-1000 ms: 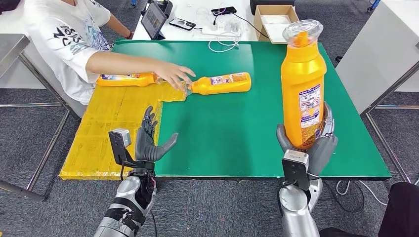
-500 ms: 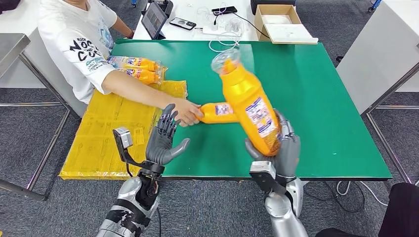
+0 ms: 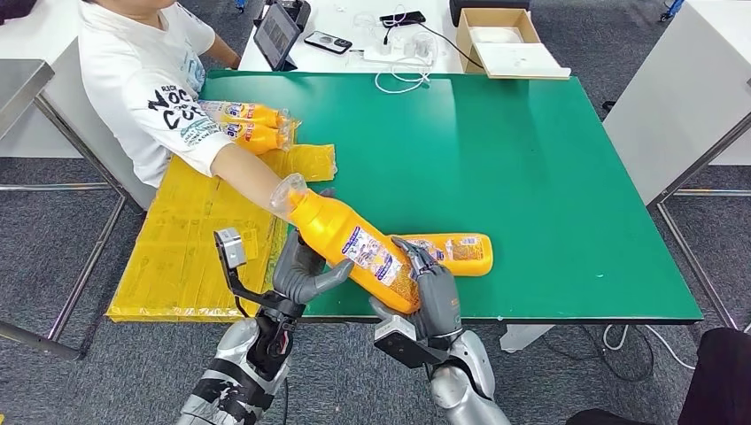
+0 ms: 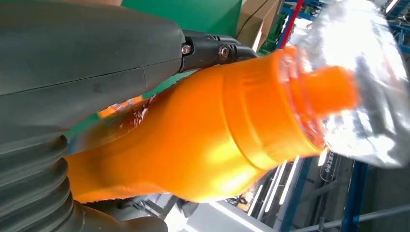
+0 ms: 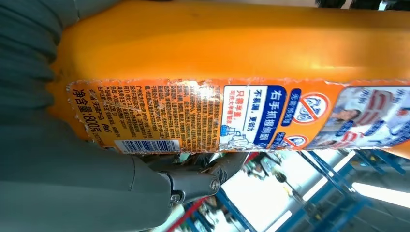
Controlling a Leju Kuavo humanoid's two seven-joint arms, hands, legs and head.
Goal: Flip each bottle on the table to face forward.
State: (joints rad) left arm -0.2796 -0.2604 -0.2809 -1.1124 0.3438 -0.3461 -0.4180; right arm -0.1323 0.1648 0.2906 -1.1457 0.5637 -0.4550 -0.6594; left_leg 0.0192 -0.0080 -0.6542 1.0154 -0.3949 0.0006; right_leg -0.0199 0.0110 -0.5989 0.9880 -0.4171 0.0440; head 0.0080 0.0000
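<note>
My right hand (image 3: 432,292) grips the base of a big orange bottle (image 3: 354,248) above the near edge of the green table (image 3: 549,177). The bottle tilts, its clear cap up and to the left, its back label showing (image 5: 232,116). My left hand (image 3: 299,273) sits under the bottle's shoulder, thumb and fingers still spread; the left wrist view has the neck (image 4: 217,135) against that palm (image 4: 72,63). A second orange bottle (image 3: 460,251) lies on its side just behind my right hand. Two more bottles (image 3: 243,124) lie at the far left.
A person in a white shirt stands at the table's left, one arm (image 3: 243,173) stretched toward the held bottle's cap. A yellow mat (image 3: 190,239) covers the left side. Beyond the far edge stand a tablet (image 3: 276,35), cables and a cardboard box (image 3: 500,35).
My right hand swung the bottle from upright at the right down and leftward into my left hand. The person slid a lying bottle across to the near middle of the table.
</note>
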